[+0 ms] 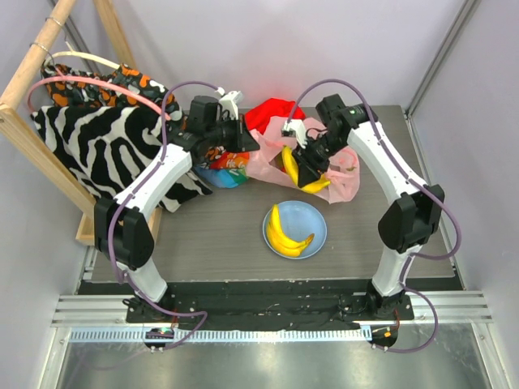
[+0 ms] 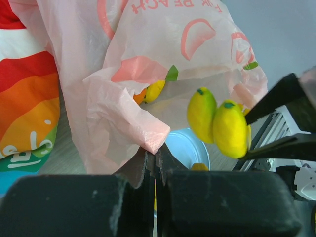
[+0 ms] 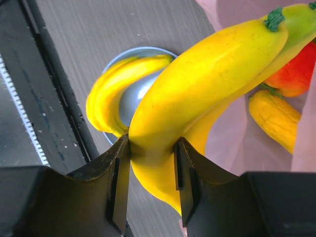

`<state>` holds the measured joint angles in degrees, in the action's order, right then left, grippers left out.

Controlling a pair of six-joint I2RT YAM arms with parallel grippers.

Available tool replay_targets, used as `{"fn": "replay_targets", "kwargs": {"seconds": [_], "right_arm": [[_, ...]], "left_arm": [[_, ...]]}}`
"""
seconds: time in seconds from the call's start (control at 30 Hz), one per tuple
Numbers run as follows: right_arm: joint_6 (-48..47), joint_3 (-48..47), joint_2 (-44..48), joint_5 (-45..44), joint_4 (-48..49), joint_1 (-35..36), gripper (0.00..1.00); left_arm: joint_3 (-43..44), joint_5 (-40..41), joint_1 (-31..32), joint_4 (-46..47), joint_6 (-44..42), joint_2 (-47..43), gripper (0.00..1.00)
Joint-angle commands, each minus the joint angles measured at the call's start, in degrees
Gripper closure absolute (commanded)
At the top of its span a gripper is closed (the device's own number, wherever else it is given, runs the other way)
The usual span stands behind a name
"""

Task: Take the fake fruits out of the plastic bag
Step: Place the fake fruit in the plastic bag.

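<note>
The pink plastic bag (image 1: 345,174) lies at the table's back middle; it fills the left wrist view (image 2: 148,59). My left gripper (image 1: 253,144) is shut on a fold of the bag's edge (image 2: 155,140) and holds it up. My right gripper (image 1: 306,172) is shut on a yellow banana bunch (image 1: 302,174), held above the bag's mouth; the bunch shows close up in the right wrist view (image 3: 197,94). An orange-red fruit (image 3: 296,74) and a small yellow fruit (image 3: 274,116) lie inside the bag. Another banana bunch (image 1: 285,233) lies on the light-blue plate (image 1: 316,220).
A rainbow-striped cloth (image 1: 225,172) and a red cloth (image 1: 272,112) lie beside the bag. A zebra-patterned cloth (image 1: 97,142) hangs on a wooden rack (image 1: 24,89) at the left. The black rail (image 1: 268,304) runs along the near edge.
</note>
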<state>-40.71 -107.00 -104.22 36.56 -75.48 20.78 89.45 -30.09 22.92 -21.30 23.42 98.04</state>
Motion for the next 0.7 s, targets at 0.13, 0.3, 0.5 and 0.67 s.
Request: {"fn": "replay_targets", "kwargs": {"seconds": [0.13, 0.3, 0.5, 0.67], "right_arm": [[2.8, 2.6, -3.5, -16.8, 12.1, -2.1, 0.99], [3.9, 6.4, -4.8, -27.7, 19.0, -3.1, 0.99], [2.9, 12.8, -5.5, -43.1, 30.2, -4.2, 0.95], [6.2, 6.9, -6.7, -43.2, 27.9, -4.3, 0.43]], "left_arm": [[0.4, -1.3, 0.0, 2.1, 0.2, -1.7, 1.0], [-0.2, -1.5, 0.0, 1.7, 0.0, -2.3, 1.0], [-1.6, -2.4, 0.0, 3.0, 1.5, -2.6, 1.0], [-1.3, -2.8, 0.0, 3.5, 2.3, -2.0, 1.0]]}}
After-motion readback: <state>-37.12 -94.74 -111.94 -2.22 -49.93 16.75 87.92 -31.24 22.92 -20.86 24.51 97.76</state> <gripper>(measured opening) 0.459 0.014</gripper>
